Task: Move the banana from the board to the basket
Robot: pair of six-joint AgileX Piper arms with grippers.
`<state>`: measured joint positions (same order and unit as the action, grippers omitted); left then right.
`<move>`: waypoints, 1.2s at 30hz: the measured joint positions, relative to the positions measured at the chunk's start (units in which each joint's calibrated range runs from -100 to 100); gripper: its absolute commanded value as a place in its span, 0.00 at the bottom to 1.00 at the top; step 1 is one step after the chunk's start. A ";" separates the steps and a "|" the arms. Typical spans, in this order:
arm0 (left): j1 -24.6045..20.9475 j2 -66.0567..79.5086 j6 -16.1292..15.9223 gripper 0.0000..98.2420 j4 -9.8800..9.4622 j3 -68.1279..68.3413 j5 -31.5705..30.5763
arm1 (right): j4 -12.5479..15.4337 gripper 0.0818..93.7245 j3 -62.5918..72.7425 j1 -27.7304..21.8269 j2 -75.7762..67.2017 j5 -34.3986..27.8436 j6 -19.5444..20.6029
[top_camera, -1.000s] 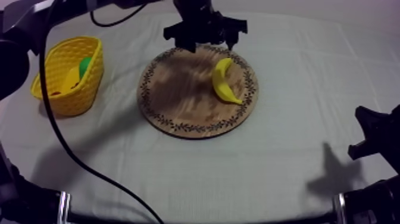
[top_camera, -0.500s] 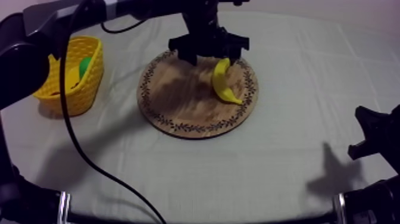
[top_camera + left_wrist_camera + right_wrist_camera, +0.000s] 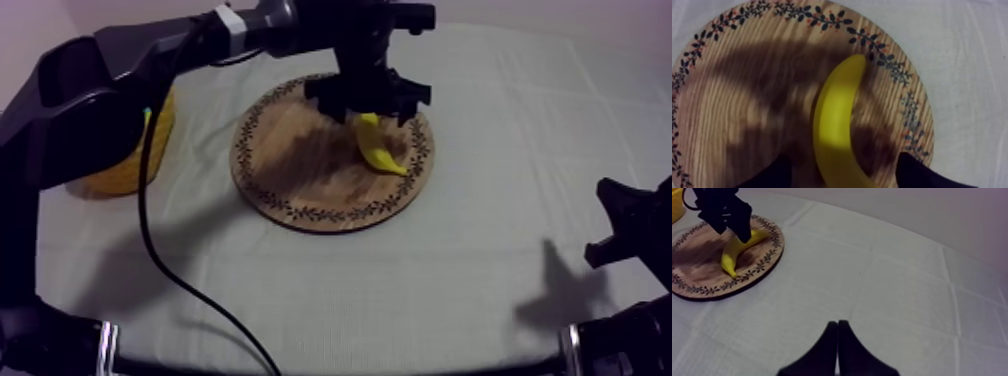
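Note:
The yellow banana lies on the right half of the round wooden board. My left gripper hangs directly over the banana's far end, and its arm reaches in from the upper left. In the left wrist view the banana runs between my two spread black fingers, so the left gripper is open around it. The yellow basket stands at the left, mostly hidden behind that arm. My right gripper rests over bare cloth, fingers together in a narrow wedge.
From the right wrist view the board with the banana sits far off, the left gripper above it. Bare cloth spreads between the board and the right arm near the front right edge.
My left gripper has moved almost straight down toward the banana. Its arm now covers most of the basket. The right arm has not moved.

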<state>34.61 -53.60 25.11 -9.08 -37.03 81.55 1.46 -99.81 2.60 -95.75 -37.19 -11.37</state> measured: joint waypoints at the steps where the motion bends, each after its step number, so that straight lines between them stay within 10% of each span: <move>1: 0.00 -0.68 0.00 0.77 -0.05 -0.59 0.11 | 0.00 0.00 0.00 0.00 0.00 0.00 0.00; 13: -0.22 -6.80 -0.07 0.73 -0.42 -4.44 0.33 | 0.00 0.00 0.00 0.00 0.00 0.00 0.00; 26: -0.60 -8.35 -2.16 0.29 -0.89 -6.37 -1.78 | 0.00 0.00 0.00 0.00 0.00 0.00 0.00; 36: -1.30 -7.16 -3.20 0.24 -0.95 -5.35 -2.70 | 0.00 0.00 0.00 0.00 0.00 0.00 0.00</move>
<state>33.32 -60.76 21.92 -10.03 -42.38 78.84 1.46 -99.81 2.60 -95.75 -37.19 -11.37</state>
